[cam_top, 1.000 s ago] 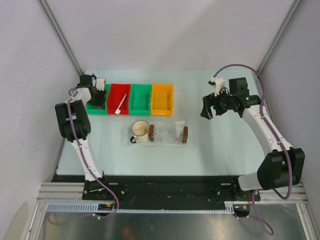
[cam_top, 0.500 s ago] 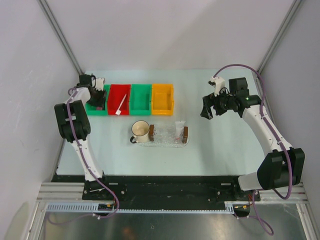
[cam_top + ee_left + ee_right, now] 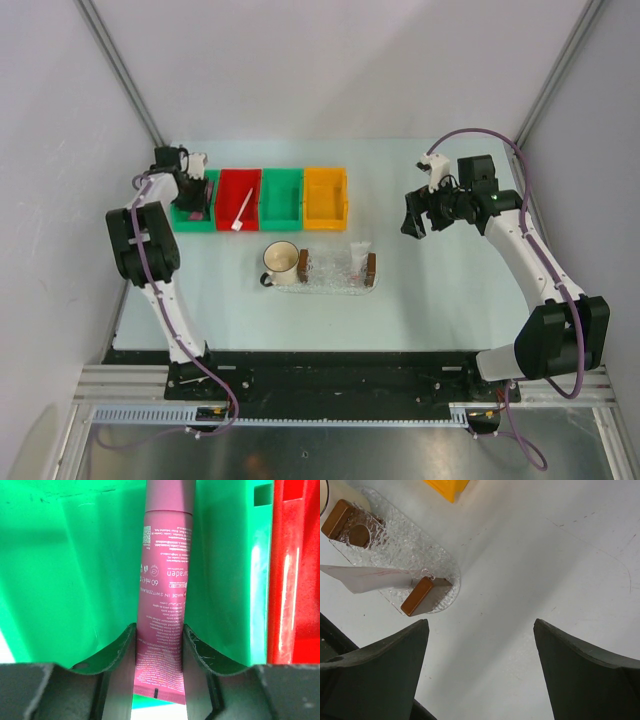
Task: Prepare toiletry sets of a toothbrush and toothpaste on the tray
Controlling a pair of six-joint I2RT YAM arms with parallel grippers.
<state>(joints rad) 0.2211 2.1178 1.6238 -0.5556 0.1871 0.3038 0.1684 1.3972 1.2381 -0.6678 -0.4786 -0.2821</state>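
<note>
Left gripper point(image 3: 158, 630) partly closed, fingers pressed to both sides of a pink toothpaste point(image 3: 165, 570) — the tube runs straight ahead between them, down inside the green bin point(image 3: 65, 570); red bin point(image 3: 292, 570) just to the right. Right gripper point(image 3: 481, 625) spread wide, holding nothing; the tray point(image 3: 405, 555) lies ahead to its left — a second tube point(image 3: 365, 577) on it.

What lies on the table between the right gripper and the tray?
Nothing: the table between the right gripper and the tray is bare. The top view shows it; the right wrist view agrees.
</note>
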